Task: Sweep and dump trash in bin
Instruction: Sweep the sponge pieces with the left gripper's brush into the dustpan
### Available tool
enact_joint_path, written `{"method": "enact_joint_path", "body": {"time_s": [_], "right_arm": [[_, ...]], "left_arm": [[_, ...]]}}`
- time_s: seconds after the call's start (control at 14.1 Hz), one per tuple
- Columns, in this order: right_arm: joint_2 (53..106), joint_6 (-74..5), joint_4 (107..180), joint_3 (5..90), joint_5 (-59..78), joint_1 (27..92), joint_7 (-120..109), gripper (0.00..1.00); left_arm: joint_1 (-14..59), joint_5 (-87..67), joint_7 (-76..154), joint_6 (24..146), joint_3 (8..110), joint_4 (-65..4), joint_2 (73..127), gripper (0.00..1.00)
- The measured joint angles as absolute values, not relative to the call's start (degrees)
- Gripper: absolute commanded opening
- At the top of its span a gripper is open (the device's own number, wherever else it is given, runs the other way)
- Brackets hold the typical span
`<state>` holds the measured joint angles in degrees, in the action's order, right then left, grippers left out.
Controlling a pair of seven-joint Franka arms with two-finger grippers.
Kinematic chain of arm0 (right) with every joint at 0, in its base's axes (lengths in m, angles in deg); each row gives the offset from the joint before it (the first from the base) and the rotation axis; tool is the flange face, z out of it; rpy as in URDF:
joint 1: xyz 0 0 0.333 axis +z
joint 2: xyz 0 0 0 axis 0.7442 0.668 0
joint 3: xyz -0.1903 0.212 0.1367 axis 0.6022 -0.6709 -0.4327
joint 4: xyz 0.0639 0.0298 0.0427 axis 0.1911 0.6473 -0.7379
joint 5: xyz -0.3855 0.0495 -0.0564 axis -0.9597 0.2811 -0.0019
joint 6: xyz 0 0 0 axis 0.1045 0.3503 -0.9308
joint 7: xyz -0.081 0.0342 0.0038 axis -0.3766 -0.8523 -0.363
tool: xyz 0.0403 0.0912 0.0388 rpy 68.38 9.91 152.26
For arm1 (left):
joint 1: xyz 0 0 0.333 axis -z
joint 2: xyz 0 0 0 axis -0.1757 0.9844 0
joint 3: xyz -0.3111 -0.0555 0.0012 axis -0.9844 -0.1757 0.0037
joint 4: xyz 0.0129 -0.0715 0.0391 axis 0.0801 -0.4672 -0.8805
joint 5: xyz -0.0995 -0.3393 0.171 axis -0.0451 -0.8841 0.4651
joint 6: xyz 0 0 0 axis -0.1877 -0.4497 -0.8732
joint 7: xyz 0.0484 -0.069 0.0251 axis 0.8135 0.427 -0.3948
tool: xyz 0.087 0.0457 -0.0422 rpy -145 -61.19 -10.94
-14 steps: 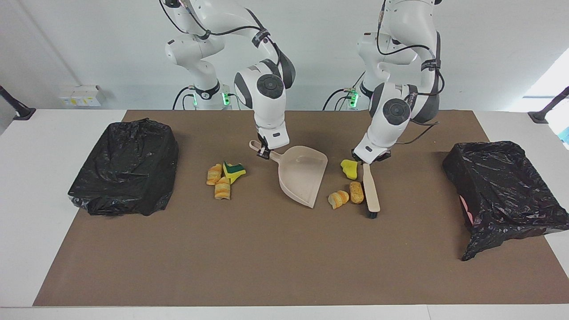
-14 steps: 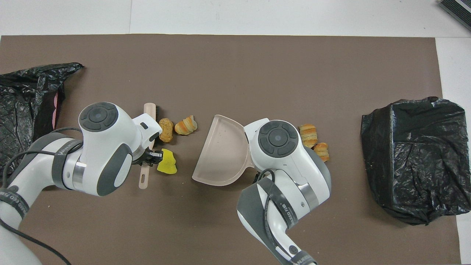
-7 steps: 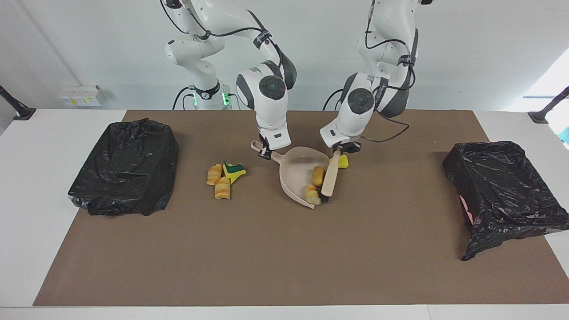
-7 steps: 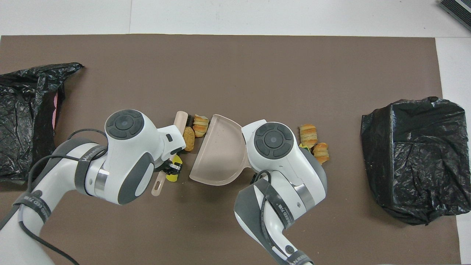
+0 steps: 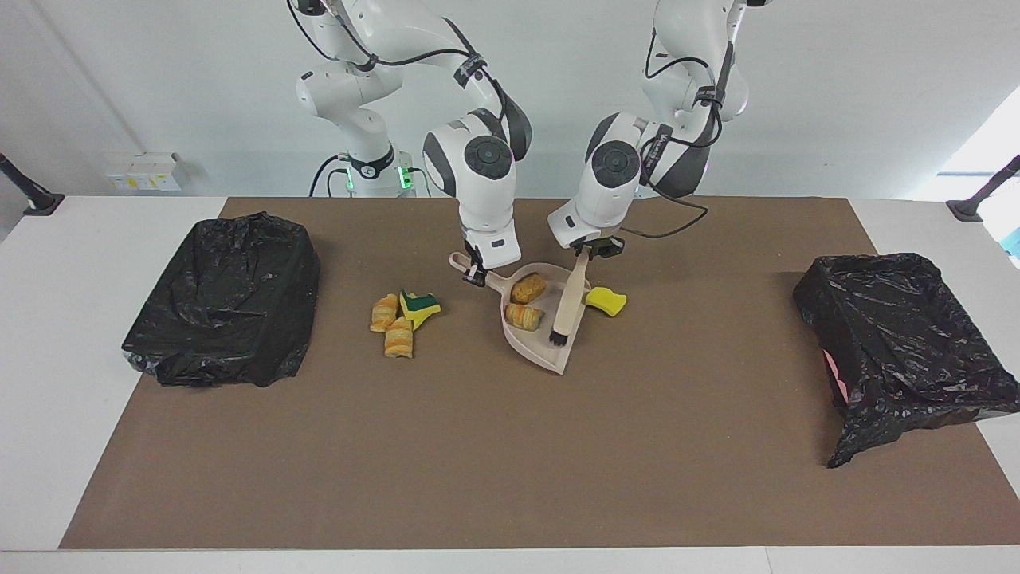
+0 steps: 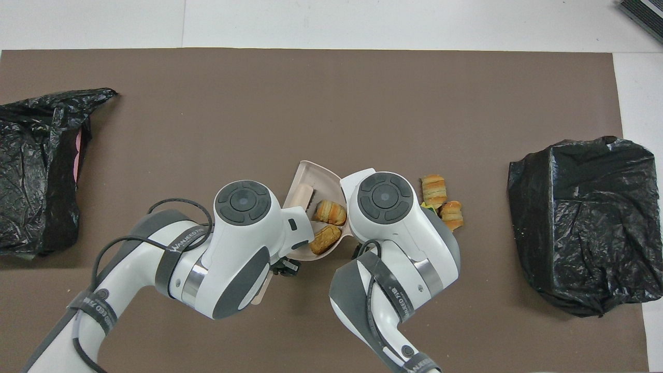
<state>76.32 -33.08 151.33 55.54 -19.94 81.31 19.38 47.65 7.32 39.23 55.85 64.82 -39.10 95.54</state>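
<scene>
Left gripper [image 5: 584, 252] is clamped on the brush [image 5: 567, 307], whose bristles rest in the dustpan [image 5: 550, 351] beside two lumps [image 5: 526, 303]. Right gripper [image 5: 475, 273] is closed on the dustpan's handle. One sponge [image 5: 606, 300] lies just outside the pan; three scraps [image 5: 402, 315] lie toward the right arm's end.

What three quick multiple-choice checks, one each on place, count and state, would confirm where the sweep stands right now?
1. Where is the yellow sponge piece?
A. In the dustpan
B. On the mat beside the dustpan
C. In a bin

2. How many bread-like lumps lie in the dustpan?
A. None
B. Two
C. Four

3. What does the left gripper hold?
A. The brush
B. The dustpan handle
C. Nothing

Answers: 1 B, it lies just outside the pan's wall, toward the left arm's end. 2 B, two lumps sit inside. 3 A, its jaws are shut on the brush handle; the right gripper holds the pan.
</scene>
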Motion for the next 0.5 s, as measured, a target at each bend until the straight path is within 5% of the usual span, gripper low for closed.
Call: {"method": "enact_joint_path", "body": {"time_s": [0.5], "right_arm": [[76.3,-33.1,151.3,55.5,-19.9,81.3,19.4,0.0]], "left_arm": [[43.5,11.9,8.9,52.0,65.1,-39.4,95.5,0.0]]}}
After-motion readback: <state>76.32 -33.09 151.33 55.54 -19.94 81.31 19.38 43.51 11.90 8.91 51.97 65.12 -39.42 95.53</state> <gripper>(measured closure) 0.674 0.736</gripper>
